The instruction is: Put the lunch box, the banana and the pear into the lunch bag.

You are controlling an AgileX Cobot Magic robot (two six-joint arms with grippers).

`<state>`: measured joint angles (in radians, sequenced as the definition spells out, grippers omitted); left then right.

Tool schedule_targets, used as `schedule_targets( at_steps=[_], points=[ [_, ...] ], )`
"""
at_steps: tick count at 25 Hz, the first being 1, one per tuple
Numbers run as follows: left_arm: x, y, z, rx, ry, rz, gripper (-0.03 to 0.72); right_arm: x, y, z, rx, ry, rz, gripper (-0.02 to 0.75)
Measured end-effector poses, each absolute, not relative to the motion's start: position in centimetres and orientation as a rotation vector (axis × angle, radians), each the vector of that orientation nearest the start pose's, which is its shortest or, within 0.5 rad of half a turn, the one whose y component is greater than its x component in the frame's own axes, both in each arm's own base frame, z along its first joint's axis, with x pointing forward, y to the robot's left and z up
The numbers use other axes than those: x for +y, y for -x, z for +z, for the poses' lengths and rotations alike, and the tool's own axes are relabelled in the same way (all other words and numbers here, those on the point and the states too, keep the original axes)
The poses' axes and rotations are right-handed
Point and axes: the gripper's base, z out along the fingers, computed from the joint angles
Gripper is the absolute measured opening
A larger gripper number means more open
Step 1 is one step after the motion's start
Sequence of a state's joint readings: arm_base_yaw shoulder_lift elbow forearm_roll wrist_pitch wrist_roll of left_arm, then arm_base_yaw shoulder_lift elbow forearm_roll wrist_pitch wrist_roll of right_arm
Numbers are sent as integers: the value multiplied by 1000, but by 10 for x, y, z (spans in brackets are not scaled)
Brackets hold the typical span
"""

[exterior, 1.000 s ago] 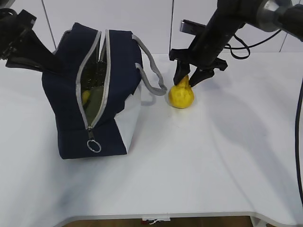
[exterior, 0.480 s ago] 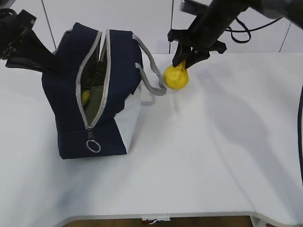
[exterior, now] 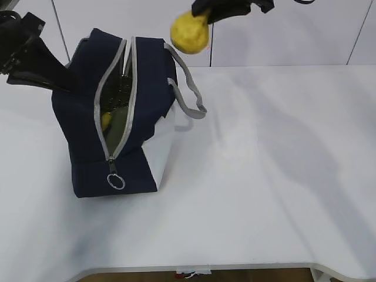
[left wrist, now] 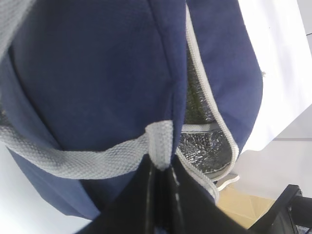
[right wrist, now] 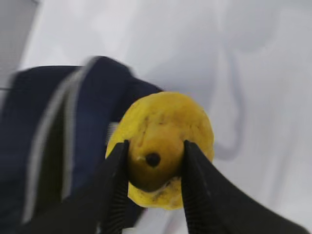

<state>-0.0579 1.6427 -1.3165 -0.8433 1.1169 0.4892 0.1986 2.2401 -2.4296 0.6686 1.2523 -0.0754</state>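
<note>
At the far left of the exterior view the left end effector [exterior: 56,79] sits against the back of the lunch bag [exterior: 135,88]. The left wrist view shows it pinched together on one grey strap handle [left wrist: 97,158] of the bag, the black fingers [left wrist: 146,195] closed around the webbing where it meets the navy fabric. The bag stands upright on the white surface [exterior: 252,194], its white panel on the right side and its grey zipper parted along the top, the ring pull [exterior: 116,182] hanging low on the near end. Through the gap a bit of yellow [exterior: 106,120] shows inside against the silvery lining; what it is cannot be told. A second grey handle [exterior: 189,94] loops off the bag's right side.

Above and just right of the bag's top edge, the pear [exterior: 189,34] hangs in the air, well clear of the surface. The right end effector [right wrist: 153,183] is clamped on it, its two black fingers [right wrist: 117,190] pressing either side of the narrow stem end, with the bag's open top blurred below and to the left in the right wrist view.
</note>
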Motion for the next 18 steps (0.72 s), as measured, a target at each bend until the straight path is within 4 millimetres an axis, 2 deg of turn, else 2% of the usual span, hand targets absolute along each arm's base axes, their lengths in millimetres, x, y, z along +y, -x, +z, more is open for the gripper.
schedule_targets(
  at_steps=[3,6,14,18],
  points=[
    [-80,-329,302,2577,-315,-1005,-3,157,-460,364,2365,351,1083,261],
    [-80,-329,302,2577,-315,-1005,-3,170,-455,367,2341,392,1144,260],
    [-80,-329,302,2576,-314,-1007,-3,215,-438,355,2366,540,1182,260],
    [-81,-329,302,2574,-311,-1011,-3,227,-434,347,2392,586,1141,260]
  ],
)
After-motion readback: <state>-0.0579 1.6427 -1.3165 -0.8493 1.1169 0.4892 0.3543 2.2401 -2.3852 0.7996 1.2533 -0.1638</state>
